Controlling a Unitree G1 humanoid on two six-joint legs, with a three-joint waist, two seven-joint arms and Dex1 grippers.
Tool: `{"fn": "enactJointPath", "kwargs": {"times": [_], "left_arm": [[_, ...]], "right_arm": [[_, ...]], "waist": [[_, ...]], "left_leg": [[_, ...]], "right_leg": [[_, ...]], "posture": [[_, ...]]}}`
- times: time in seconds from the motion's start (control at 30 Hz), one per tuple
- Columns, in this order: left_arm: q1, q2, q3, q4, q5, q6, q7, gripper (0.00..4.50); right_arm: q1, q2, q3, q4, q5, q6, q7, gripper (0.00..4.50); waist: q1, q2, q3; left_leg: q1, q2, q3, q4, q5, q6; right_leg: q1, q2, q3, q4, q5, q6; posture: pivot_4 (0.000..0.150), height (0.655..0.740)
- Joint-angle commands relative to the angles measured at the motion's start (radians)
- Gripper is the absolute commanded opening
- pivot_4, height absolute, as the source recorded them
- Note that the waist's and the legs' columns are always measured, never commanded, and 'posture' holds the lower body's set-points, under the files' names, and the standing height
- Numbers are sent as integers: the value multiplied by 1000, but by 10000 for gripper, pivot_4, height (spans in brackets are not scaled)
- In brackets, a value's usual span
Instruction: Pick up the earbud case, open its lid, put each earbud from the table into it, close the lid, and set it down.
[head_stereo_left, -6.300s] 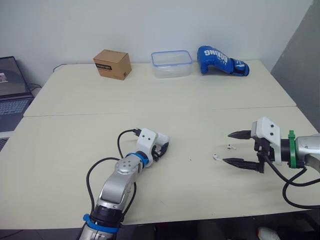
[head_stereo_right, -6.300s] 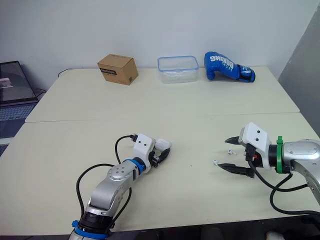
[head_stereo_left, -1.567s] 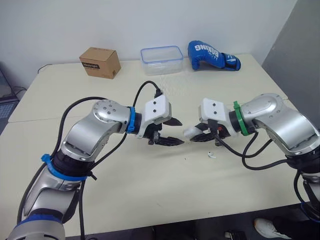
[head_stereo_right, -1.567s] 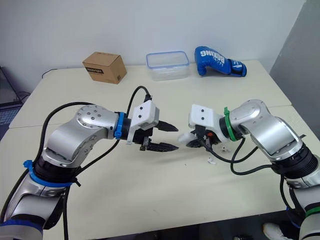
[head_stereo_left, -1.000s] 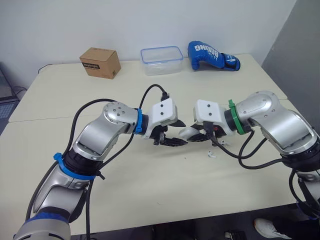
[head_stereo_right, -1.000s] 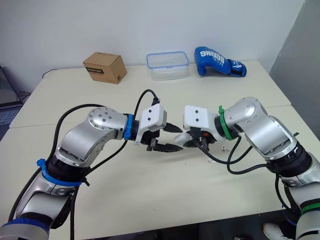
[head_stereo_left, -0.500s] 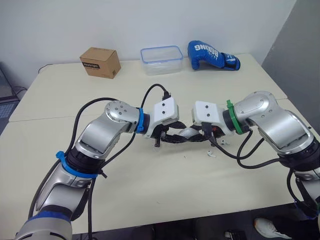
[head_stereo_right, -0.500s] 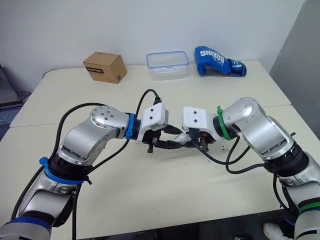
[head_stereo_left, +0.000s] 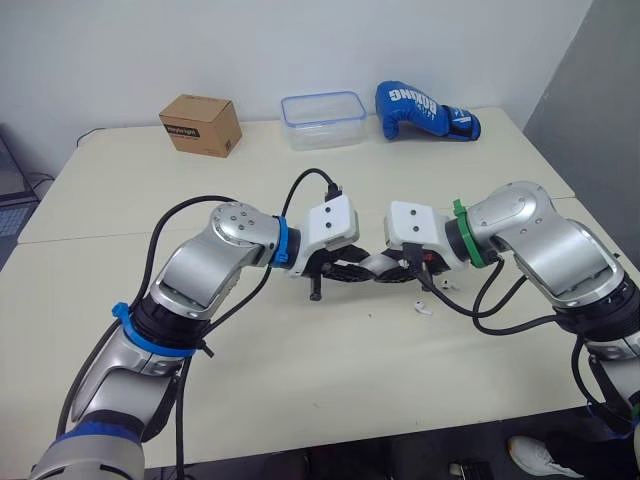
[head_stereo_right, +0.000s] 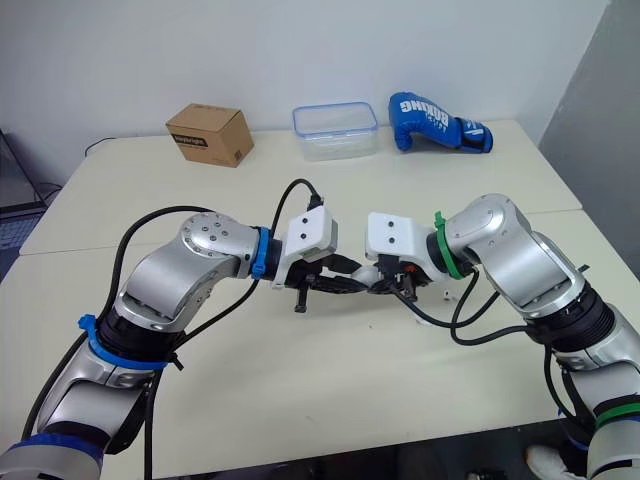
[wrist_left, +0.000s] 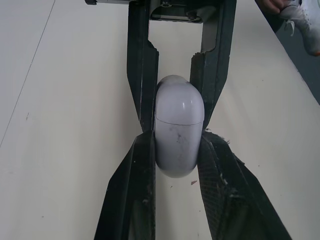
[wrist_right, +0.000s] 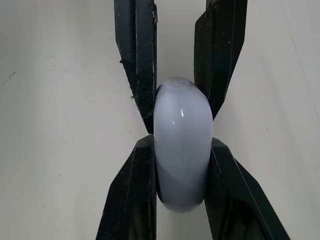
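A white earbud case (head_stereo_left: 376, 267) hangs a little above the middle of the table, lid closed, held from both sides. My left gripper (head_stereo_left: 356, 271) comes in from the left and is shut on the case (wrist_left: 178, 131), its fingers (wrist_left: 144, 167) pressing on the sides. My right gripper (head_stereo_left: 392, 271) comes in from the right and is shut on the same case (wrist_right: 182, 157), with its pads (wrist_right: 141, 172) against it. Two white earbuds lie on the table under the right arm, one (head_stereo_left: 421, 308) nearer me and one (head_stereo_left: 445, 285) just behind it.
Along the table's far edge stand a brown cardboard box (head_stereo_left: 200, 125), a clear plastic container with a blue rim (head_stereo_left: 322, 120) and a blue boxing glove (head_stereo_left: 425, 110). A seam (head_stereo_left: 100, 232) runs across the table top. Black cables loop off both wrists.
My left gripper moved right to the case held by the right gripper and its open fingers closed on it. The right gripper had first moved left and closed on the case.
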Motion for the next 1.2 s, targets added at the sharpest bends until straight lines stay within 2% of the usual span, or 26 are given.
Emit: {"fn": "enactJointPath", "kwargs": {"times": [0.03,0.23,0.53,0.7,0.9,1.03,1.2], "left_arm": [[-12,-1,5,-34,-5,-11,-5,8111],[-12,-4,3,-30,7,-16,6,8111],[-1,-2,42,-32,-4,-14,31,8111],[74,15,179,-50,-91,-7,43,8111],[200,5,345,-105,-220,-37,58,8111],[261,-8,407,-131,-291,-20,85,8111],[337,-12,435,-147,-317,-62,103,8111]], "right_arm": [[-25,4,-14,-24,-1,-2,3,8363],[-23,7,-16,-29,3,4,3,8363],[-22,13,-33,-26,15,20,4,39457],[-1,27,-164,13,118,93,-8,39457],[46,116,-364,57,305,161,-49,39457],[61,163,-421,77,367,178,-100,39457],[69,203,-454,79,430,191,-141,39457]], "waist": [[0,0,0],[0,0,0],[0,0,0],[0,0,0],[1,0,0],[3,0,0],[1,0,0]], "left_leg": [[0,0,0,0,0,0],[0,0,0,0,0,0],[0,0,0,0,0,0],[0,0,0,0,0,0],[0,0,0,0,0,0],[0,0,0,0,0,0],[0,0,0,0,0,0]], "right_leg": [[0,0,0,0,0,0],[0,0,0,0,0,0],[0,0,0,0,0,0],[-1,0,0,0,0,0],[0,0,0,0,0,0],[0,0,0,1,0,0],[-1,0,0,1,0,0]], "posture": [[1500,7400],[1500,7400],[1500,7400],[1500,7400],[1500,7400],[1500,7400],[1500,7400]]}}
